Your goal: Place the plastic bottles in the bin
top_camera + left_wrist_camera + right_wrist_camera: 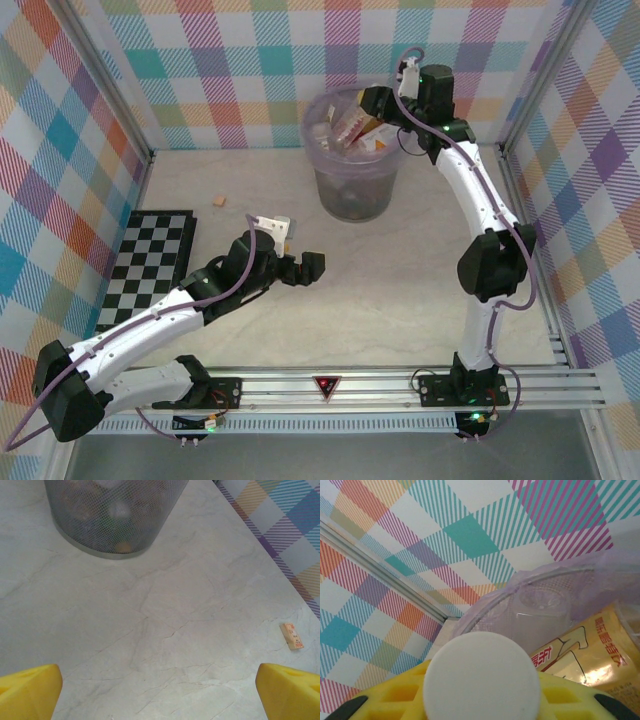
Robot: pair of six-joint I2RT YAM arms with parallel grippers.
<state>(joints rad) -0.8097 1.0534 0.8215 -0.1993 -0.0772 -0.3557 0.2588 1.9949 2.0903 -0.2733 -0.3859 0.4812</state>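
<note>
Standing toward the far side of the table, the bin is piled with bottles up to its rim. A thin liner bag is folded over that rim. From the left wrist view the bin's wall looks hazy, with dim coloured shapes behind it.

Just inside the rim lies a yellow-labelled bottle. Its label carries East Asian characters and a drawn outline, which I cannot read. Beside it is the clear bottom of another bottle.

The right gripper is stretched out over the right edge of the bin. Its yellow fingers are pressed against a white-capped bottle, and the cap faces the wrist camera.

The left gripper is high over the bare table, well short of the bin. Its fingertips are spread wide with nothing between them. A small tan block lies off to one side, and a chessboard sits by the left wall.
</note>
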